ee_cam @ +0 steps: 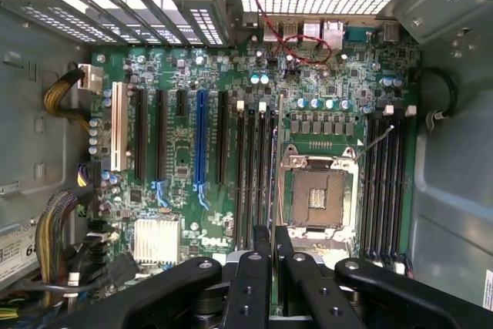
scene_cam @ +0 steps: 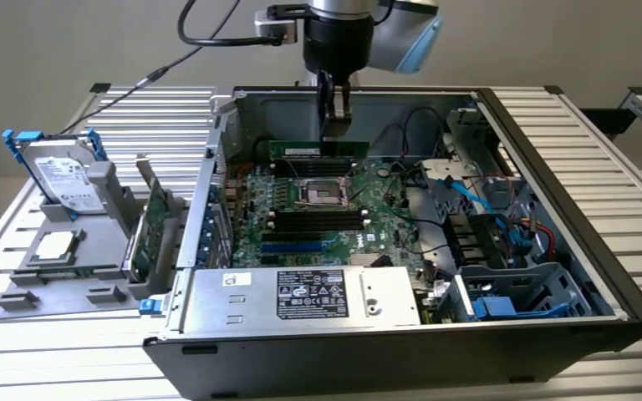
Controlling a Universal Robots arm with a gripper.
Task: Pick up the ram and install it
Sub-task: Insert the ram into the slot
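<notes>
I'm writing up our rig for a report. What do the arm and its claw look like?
The silver-grey, round-jointed arm has a light blue cap and a black cylindrical wrist section; thin black cables loop off beside it. The black metal claw is built of hinged links studded with round pivot bolts.

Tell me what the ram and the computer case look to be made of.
The ram: a green circuit board, likely fibreglass laminate with a matte finish, held in the gripper. The computer case: sheet metal by the look, dark and matte outside, plain grey inside, with thin folded edges.
</notes>
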